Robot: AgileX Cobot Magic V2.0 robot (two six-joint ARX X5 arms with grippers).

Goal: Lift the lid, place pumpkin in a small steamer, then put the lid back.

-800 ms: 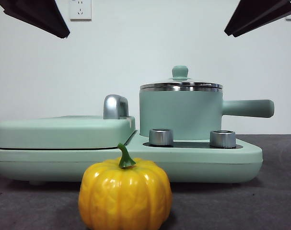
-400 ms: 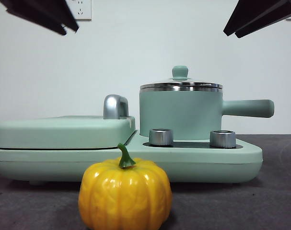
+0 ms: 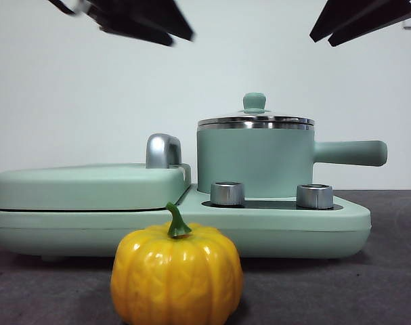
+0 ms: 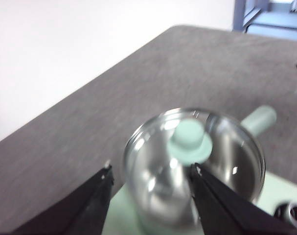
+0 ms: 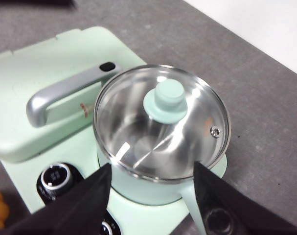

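Note:
The yellow-orange pumpkin point(image 3: 177, 274) with its green stem sits on the dark table, in front of the appliance. The small steamer point(image 3: 252, 162) stands on the right burner, handle point(image 3: 351, 153) pointing right. Its glass lid point(image 3: 254, 122) with the mint knob point(image 3: 254, 101) rests on it. My left gripper point(image 3: 171, 34) hangs open, high above and left of the pot. In the blurred left wrist view the open left gripper point(image 4: 151, 170) frames the lid point(image 4: 226, 152). My right gripper point(image 3: 325, 35) waits open at the top right. The right wrist view shows that gripper point(image 5: 152, 167) over the lid point(image 5: 133, 122).
The flat mint griddle cover point(image 3: 90, 186) with a chrome handle point(image 3: 163, 150) fills the left of the appliance base point(image 3: 293, 227). Two steel dials point(image 3: 227, 193) sit in front of the pot. A white wall stands behind.
My left gripper has swung right from the top left corner toward the pot. The right gripper has barely shifted. Pumpkin, pot and lid have not moved.

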